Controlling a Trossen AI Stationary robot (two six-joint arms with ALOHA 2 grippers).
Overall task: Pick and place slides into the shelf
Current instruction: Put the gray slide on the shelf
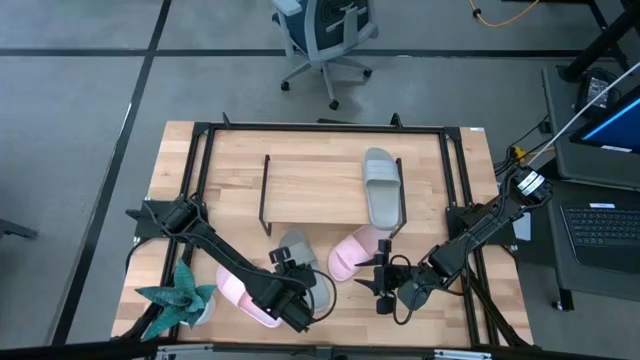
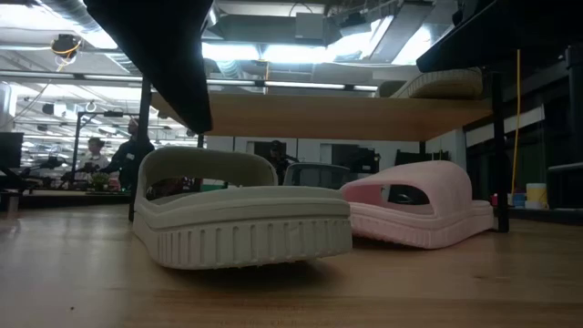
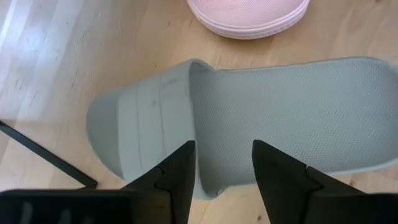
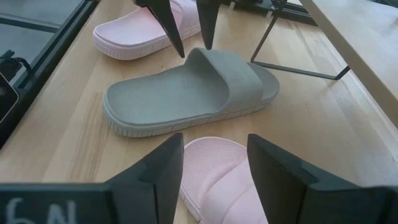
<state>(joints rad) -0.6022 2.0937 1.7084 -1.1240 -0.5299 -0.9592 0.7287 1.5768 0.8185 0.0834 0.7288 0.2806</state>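
One grey-green slide (image 1: pixel 381 187) lies sole-down on the shelf (image 1: pixel 310 185). A second grey-green slide (image 1: pixel 297 250) rests flat on the table just in front of the shelf. My left gripper (image 4: pixel 193 51) hangs open just above this slide's strap (image 3: pixel 149 118), clear of it. To the right, a pink slide (image 1: pixel 357 252) lies sole-down on the table. My right gripper (image 4: pixel 214 155) stands open over its near end, apart from it. Another pink slide (image 1: pixel 245 298) lies under my left arm.
A teal star-shaped plant (image 1: pixel 180 298) stands at the near left corner. Black frame bars (image 1: pixel 455 180) run along the table's sides. The shelf's thin black leg (image 4: pixel 292 68) stands close to the grey-green slide's strap end. Free board lies left of the shelved slide.
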